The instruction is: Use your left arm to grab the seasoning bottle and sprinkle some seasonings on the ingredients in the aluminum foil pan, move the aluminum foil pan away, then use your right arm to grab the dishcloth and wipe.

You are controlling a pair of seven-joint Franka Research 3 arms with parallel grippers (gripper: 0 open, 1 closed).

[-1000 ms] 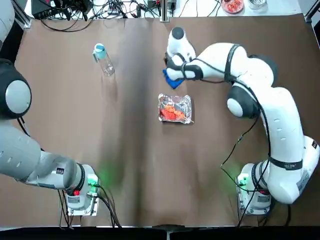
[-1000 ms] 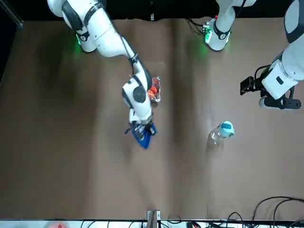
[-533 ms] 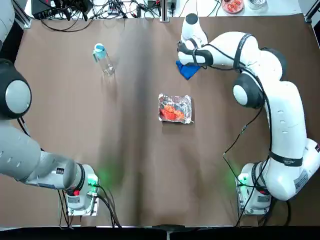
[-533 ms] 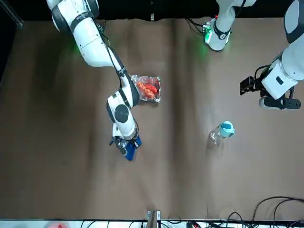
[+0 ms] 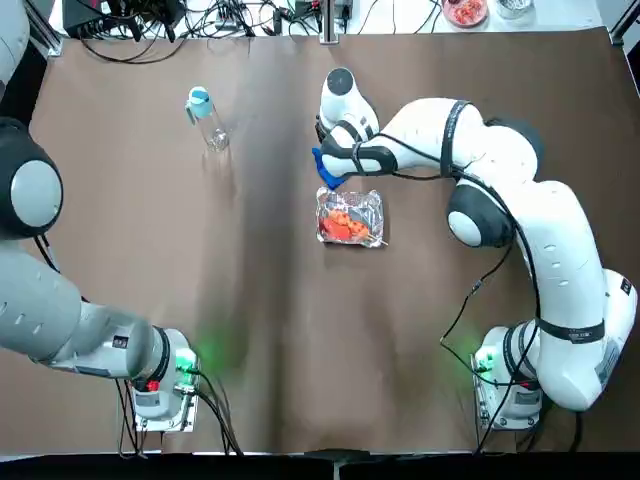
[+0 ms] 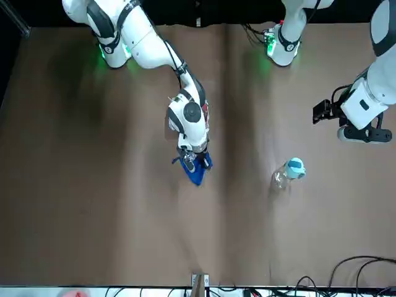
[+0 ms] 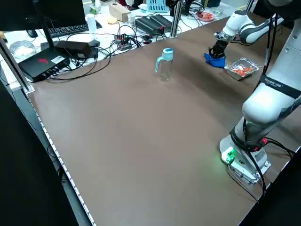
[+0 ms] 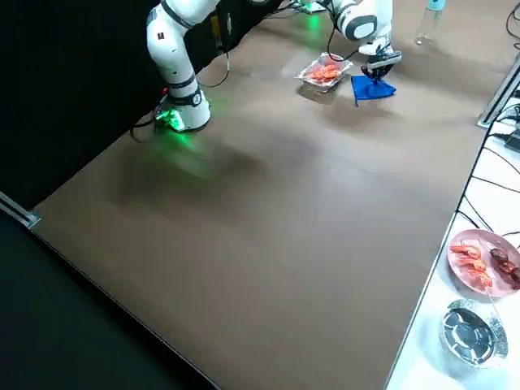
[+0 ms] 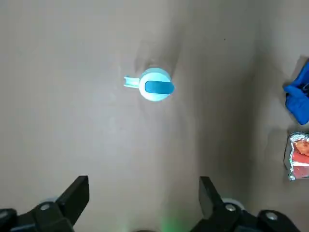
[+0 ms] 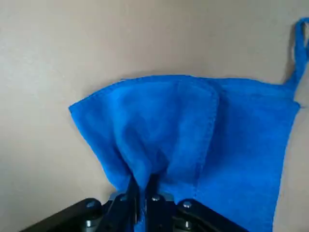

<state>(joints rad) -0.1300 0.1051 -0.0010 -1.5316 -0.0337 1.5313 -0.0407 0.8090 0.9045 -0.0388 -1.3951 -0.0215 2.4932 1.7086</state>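
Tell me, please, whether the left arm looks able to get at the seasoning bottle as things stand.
Probably yes: the left gripper is open over the table's left side, and nothing shows between it and the upright seasoning bottle. The right gripper, pinching the dishcloth, is beyond the foil pan's far edge.

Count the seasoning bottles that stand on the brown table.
1. The bottle stands toward the far side of the table, in front of the left arm's side; another could be hidden behind the arms.
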